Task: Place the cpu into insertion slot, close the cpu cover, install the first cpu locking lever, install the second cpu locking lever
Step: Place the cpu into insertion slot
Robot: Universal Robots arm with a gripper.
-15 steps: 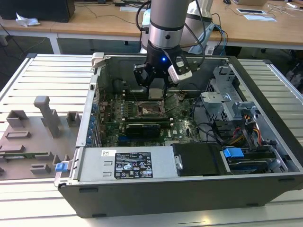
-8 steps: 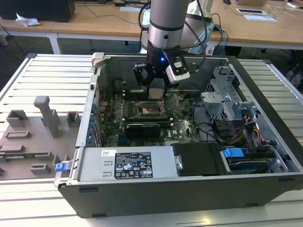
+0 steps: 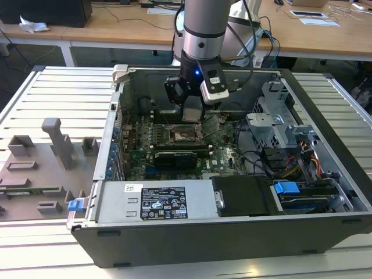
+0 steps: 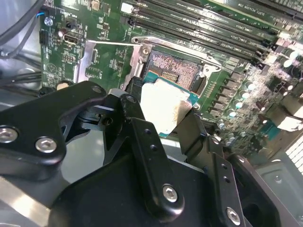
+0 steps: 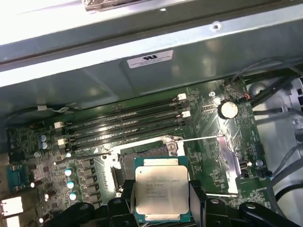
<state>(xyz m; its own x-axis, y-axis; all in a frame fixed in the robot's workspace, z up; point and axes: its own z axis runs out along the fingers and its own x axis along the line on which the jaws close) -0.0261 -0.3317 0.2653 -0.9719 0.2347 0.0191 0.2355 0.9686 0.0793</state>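
Observation:
My black gripper [image 3: 192, 110] is shut on the cpu [image 5: 161, 191], a flat square chip with a pale metal top, held by two opposite edges. The chip [image 4: 163, 106] hangs just above the insertion slot [image 5: 144, 152], whose dark centre [image 4: 173, 68] is partly hidden under it. In the exterior view the gripper stands inside the open computer case, directly over the slot [image 3: 185, 135]. The cpu cover [image 5: 230, 163] is swung open to one side of the slot and appears as a silvery frame [image 4: 85, 64]. A thin locking lever [image 5: 199, 138] sticks out, unlatched.
Long black memory slots [image 5: 128, 118] run beside the socket. The case wall [image 5: 142, 80] rises close behind them. In the exterior view a power supply [image 3: 157, 200] sits at the case front, and cables and a drive cage [image 3: 279, 125] fill the exterior view's right. A grey fixture plate [image 3: 40, 168] lies at the left.

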